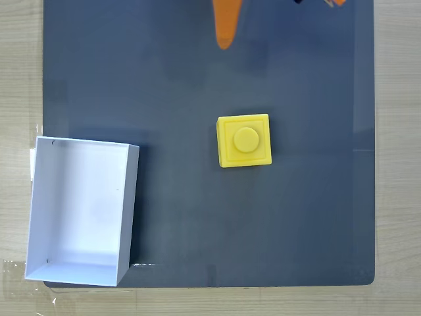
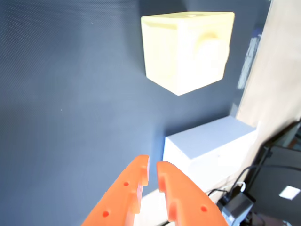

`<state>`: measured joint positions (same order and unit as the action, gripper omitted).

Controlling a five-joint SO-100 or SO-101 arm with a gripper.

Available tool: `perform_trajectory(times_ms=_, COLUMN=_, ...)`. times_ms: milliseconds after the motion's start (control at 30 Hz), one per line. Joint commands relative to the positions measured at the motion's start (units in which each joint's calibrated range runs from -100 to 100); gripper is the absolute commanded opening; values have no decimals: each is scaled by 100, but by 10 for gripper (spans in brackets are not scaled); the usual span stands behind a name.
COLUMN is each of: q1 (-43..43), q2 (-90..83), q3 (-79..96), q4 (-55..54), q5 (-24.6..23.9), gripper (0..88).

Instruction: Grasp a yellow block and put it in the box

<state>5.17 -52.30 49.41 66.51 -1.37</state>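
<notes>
In the wrist view the orange hand point(image 2: 153, 170) enters from the bottom edge, its two fingers point(image 2: 123, 195) pressed nearly together with only a thin slit between the tips, and nothing held between them. The tips hang over the dark mat point(image 2: 70, 94). In the fixed view an orange finger tip point(image 1: 225, 26) comes down from the top edge, a little right of the middle, over bare mat and well apart from everything else.

The yellow block point(image 2: 186, 49) sits beyond the hand in the wrist view, toward the top, resting on the mat with its round stud turned to the right of that picture. In the fixed view the yellow block point(image 1: 244, 141) lies right of the centre of the mat, stud face up inside its square frame, below the finger tip and clear of it.

The white box point(image 1: 128, 197) stands at the left edge of the mat in the fixed view, near the bottom left corner, open side up, with its left side hanging over onto the pale wooden counter point(image 1: 20, 79). It is well apart from the block. In the wrist view the box point(image 2: 209, 146) shows just right of the finger tips, between them and the block. Dark cables and a black device point(image 2: 277, 188) lie at the lower right corner of that view.
</notes>
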Motion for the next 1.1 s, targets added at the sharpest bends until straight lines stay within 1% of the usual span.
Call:
perform_trajectory(times_ms=0, q1=-21, q2=1221, q3=-1662, q4=574, q5=53, gripper=64)
perform_trajectory(times_ms=67, q1=13, q2=1781, q3=-2196, q4=923, q5=263, gripper=130)
perform_trajectory(times_ms=233, q1=47, q2=3001, q3=-3417, q4=1683, q5=714, gripper=326)
perform_trajectory(times_ms=300, q1=47, q2=3450, q3=-3824, q4=1892, q5=851, gripper=383)
perform_trajectory(times_ms=367, q1=47, q2=3882, q3=-4141, q4=2014, q5=951, gripper=419)
perform_trajectory(times_ms=467, q1=47, q2=4501, q3=-4484, q4=2014, q5=982, gripper=440)
perform_trajectory(times_ms=1067, q1=-155, q2=7484, q3=-6538, q4=1805, q5=924, gripper=441)
